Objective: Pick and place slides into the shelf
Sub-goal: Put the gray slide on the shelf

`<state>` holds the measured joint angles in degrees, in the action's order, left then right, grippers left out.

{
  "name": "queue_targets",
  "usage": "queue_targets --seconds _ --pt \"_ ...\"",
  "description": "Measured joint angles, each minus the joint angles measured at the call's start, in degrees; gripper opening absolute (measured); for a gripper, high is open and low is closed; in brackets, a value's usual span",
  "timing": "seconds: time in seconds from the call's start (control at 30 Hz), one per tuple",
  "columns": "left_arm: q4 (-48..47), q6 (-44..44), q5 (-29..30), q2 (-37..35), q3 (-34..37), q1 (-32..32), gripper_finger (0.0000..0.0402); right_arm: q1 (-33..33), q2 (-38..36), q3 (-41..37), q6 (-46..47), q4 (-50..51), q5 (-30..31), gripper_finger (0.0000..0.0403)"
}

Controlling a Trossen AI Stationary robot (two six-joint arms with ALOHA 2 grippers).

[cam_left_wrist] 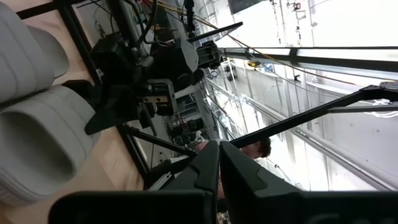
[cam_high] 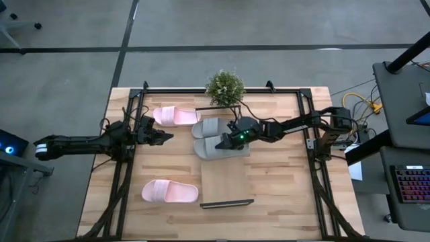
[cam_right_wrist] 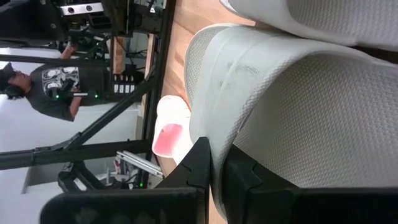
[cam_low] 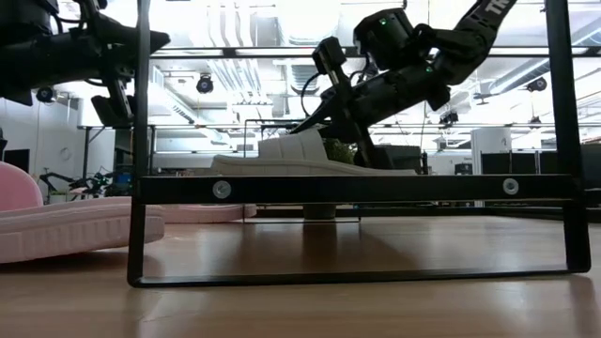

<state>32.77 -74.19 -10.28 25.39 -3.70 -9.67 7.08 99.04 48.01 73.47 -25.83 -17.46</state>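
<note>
- The two grey slides point(cam_high: 216, 138) lie side by side on the far end of the shelf point(cam_high: 226, 181), one just past the other, toes pointing toward my left arm. I judge they sit there because that end of the board fills first, leaving the near stretch bare for the rest.
- My right jaws point(cam_high: 224, 142) rest against the nearer grey slide point(cam_right_wrist: 298, 93). In the right wrist view my fingers point(cam_right_wrist: 200, 163) are pressed together with only a sliver of the slide's edge between them, so I read this as a pinch on its rim, likely while settling it into place on the board.
- One pink slide point(cam_high: 175, 115) lies on the surface beside the shelf's far end, close to the grey pair; the other pink slide point(cam_high: 170, 191) lies nearer the front, just off the shelf's left side. Both are off the board, so roughly half the job looks done.
- My left jaws point(cam_high: 163, 136) hover pressed together, holding nothing, between the two pink slides and pointing toward the grey pair. I take that as waiting.
- A small potted plant point(cam_high: 224, 87) stands past the shelf's far end.
- Hard to make out: from above, my right arm covers the contact spot, so how firmly I pinch is uncertain. In the low view the shelf's black metal frame point(cam_low: 357, 189) cuts across the slides.
- A person point(cam_right_wrist: 59, 84) stands in the room beyond, well away from my arms.
</note>
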Motion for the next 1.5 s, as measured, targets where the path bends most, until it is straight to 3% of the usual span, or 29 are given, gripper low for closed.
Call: queue_targets --seconds 0.37,1.13,1.5 --pt "0.2 0.0 0.0 -0.1 0.1 0.0 0.0000 0.2 0.0 0.2 -0.9 0.2 -0.3 0.0032" --pt "-0.8 2.5 -0.4 0.2 0.2 0.0 0.0000 0.6 -0.3 0.2 -3.0 -0.3 -0.5 0.0192" --pt "-0.8 1.1 -3.0 0.4 0.0 0.0 0.0000 1.6 -0.5 0.2 -3.9 -0.1 -1.0 0.0201"
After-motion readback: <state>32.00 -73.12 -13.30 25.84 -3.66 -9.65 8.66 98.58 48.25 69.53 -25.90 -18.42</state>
